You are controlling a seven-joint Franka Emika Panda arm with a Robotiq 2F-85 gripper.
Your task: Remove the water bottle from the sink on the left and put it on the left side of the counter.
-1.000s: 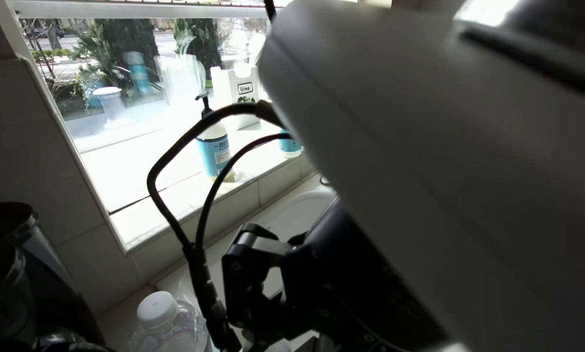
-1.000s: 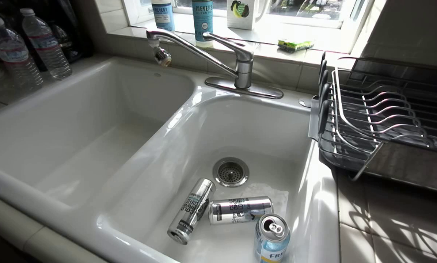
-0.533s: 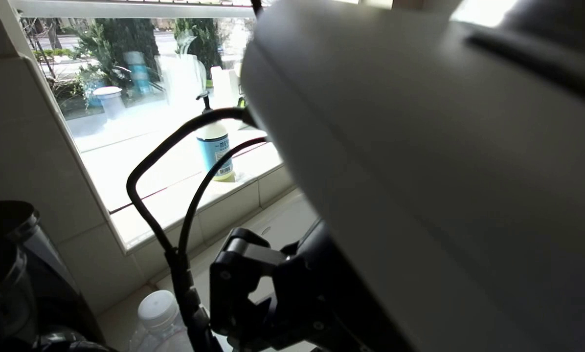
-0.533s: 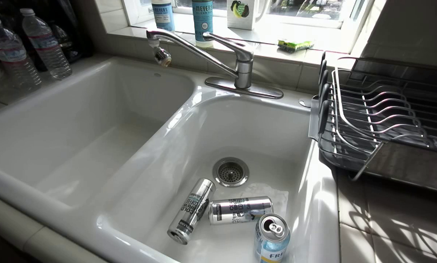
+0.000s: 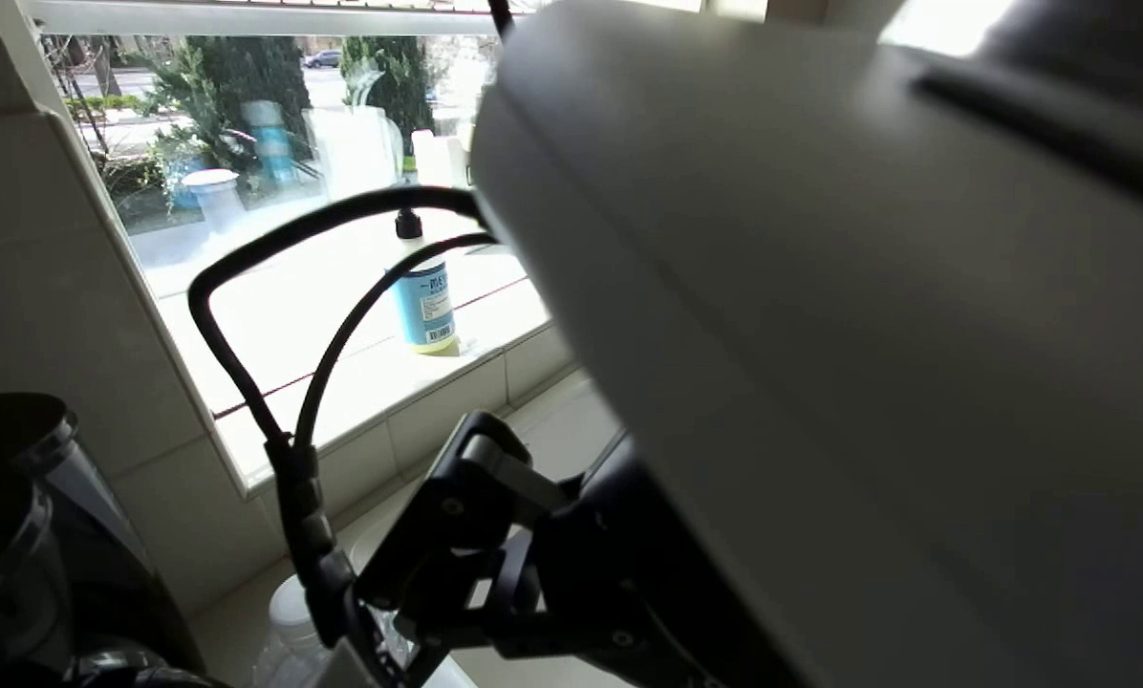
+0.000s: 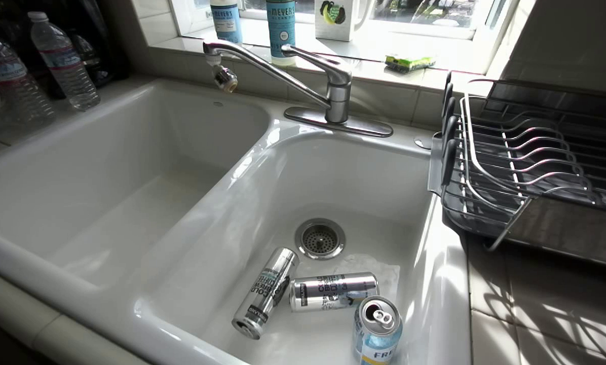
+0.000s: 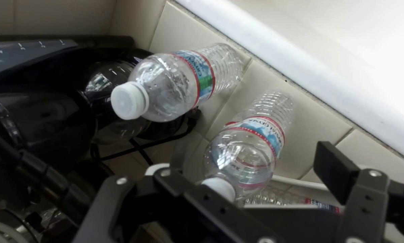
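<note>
The water bottle, clear with a white cap, rests base-down on the tiled counter beside the white sink. In an exterior view the bottle leans toward the left picture edge, its cap cut off. My gripper stands open around its upper part. On the right side a wide gap separates the bottle from the finger pad; whether the left finger touches it I cannot tell. The gripper is dark and partly hidden by its cable in an exterior view. The sink's left basin lies just right of the bottle.
A second clear bottle stands near the wall, and a third is partly hidden behind my gripper. A black appliance is close by on the left. Several cans, including a blue one, are in the right basin.
My fingers have spread apart. The water bottle has shifted and tipped toward the left in an exterior view. The arm moved left at first, then held nearly still.
</note>
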